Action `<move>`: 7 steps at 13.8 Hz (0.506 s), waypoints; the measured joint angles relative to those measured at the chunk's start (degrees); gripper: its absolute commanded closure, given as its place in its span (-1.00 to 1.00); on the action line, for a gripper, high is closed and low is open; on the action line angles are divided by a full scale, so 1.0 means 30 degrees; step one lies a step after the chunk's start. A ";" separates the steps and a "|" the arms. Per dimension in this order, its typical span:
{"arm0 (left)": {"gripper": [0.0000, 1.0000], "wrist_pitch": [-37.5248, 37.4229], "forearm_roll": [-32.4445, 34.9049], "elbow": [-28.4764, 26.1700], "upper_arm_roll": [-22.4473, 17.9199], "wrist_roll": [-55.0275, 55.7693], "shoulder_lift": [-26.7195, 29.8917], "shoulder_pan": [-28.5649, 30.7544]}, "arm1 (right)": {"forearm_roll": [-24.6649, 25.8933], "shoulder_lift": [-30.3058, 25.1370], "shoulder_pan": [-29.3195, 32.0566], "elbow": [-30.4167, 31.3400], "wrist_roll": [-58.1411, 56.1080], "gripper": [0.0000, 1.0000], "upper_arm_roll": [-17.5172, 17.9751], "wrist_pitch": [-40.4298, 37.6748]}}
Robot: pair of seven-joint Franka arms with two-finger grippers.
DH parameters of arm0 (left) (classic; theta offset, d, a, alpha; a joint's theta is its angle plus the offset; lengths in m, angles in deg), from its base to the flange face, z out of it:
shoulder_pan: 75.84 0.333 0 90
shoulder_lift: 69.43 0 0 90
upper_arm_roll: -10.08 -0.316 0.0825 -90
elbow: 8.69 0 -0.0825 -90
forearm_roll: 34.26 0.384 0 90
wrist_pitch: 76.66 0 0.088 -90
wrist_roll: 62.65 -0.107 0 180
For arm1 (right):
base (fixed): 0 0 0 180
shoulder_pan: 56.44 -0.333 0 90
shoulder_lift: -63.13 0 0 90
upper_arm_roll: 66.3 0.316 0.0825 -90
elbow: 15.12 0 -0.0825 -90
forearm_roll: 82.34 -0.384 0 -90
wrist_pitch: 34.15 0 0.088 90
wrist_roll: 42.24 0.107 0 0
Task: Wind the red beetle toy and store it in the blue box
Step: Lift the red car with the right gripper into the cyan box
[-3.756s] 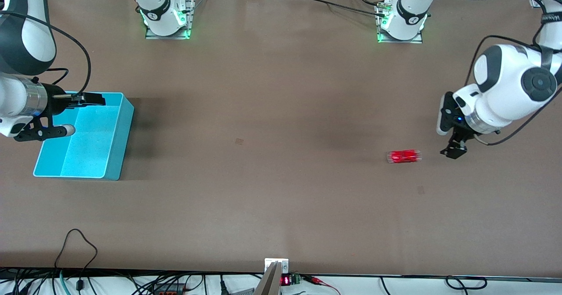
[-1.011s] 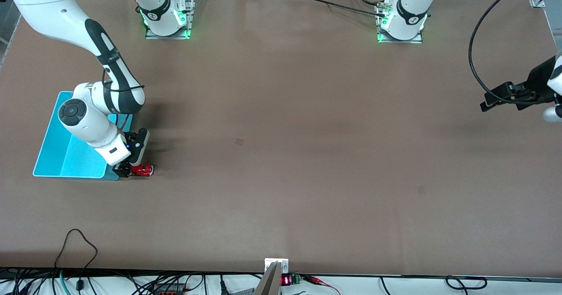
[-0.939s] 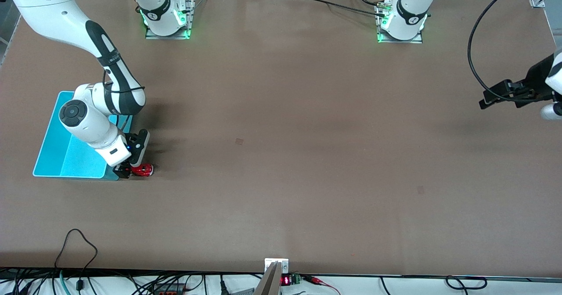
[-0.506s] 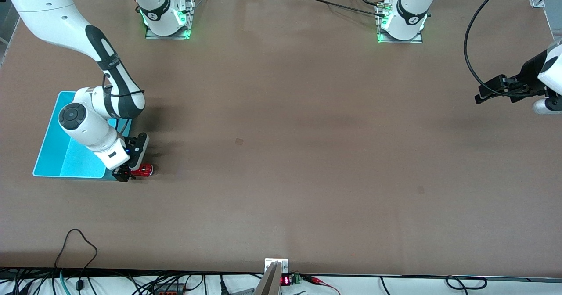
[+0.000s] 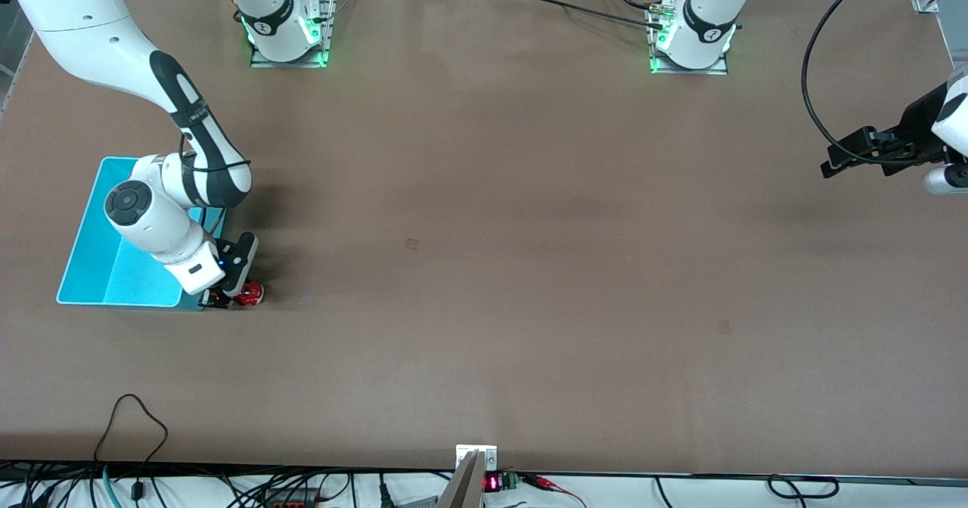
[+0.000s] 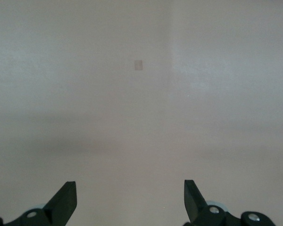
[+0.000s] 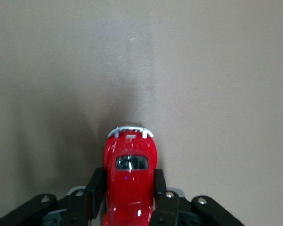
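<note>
- Right tool [image 5: 224, 297] is low at the table [image 5: 484, 266], clenched on the sides of the red beetle toy [image 5: 247, 293], just beside the blue box [image 5: 83, 274] at its corner nearest the front camera.
- Likely reason for this grip: a side hold leaves the wheels free and keeps the car straight for lifting over the box wall.
- Toy [image 7: 129, 181]: glossy red rounded body, dark window, silvery bumper pointing away from the tool [image 7: 127, 207].
- Left tool [image 6: 130, 202] waits, fingers spread and empty, well apart from the box, over bare table at the left arm's end.
</note>
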 measured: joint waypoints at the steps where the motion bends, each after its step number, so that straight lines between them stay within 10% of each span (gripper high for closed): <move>1: -1.00 0.0004 0.0000 0.0000 0.0007 0.0000 0.0001 -0.0007 | -0.0495 -0.0051 -0.0028 -0.0091 0.0552 1.00 0.0054 -0.0004; 7: -1.00 0.0006 0.0001 -0.0013 0.0010 0.0000 -0.0007 0.0016 | -0.1498 -0.3304 -0.1363 -0.0738 1.0442 1.00 0.0544 -0.4923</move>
